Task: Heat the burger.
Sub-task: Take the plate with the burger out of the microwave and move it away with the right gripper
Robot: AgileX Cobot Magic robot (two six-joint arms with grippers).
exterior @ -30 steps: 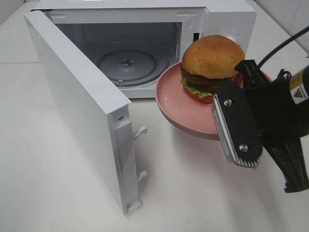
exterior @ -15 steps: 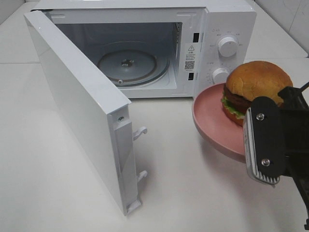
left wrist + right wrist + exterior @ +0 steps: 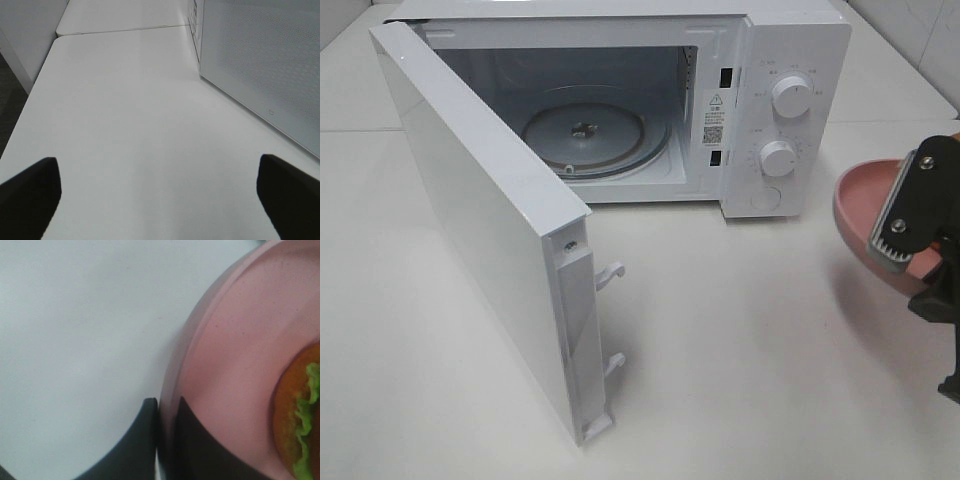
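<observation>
Only a slice of the burger (image 3: 300, 415) shows in the right wrist view: golden-brown bun with green lettuce, sitting on the pink plate (image 3: 235, 340). My right gripper (image 3: 165, 440) is shut on the plate's rim, one finger on each side of it. In the exterior high view the plate (image 3: 860, 195) hangs above the table at the far right edge, beside the microwave's dials, held by the right gripper (image 3: 895, 235); the burger is cut off there. My left gripper (image 3: 160, 200) is open, its fingers wide apart over bare table beside the microwave door.
The white microwave (image 3: 770, 60) stands at the back with its door (image 3: 470, 210) swung out toward the front left. Its glass turntable (image 3: 585, 130) carries nothing. Two dials (image 3: 790, 95) sit on its right panel.
My right gripper has carried the plate with the burger to the right, from in front of the microwave's opening to the right edge of the view. The burger has left the exterior view.
</observation>
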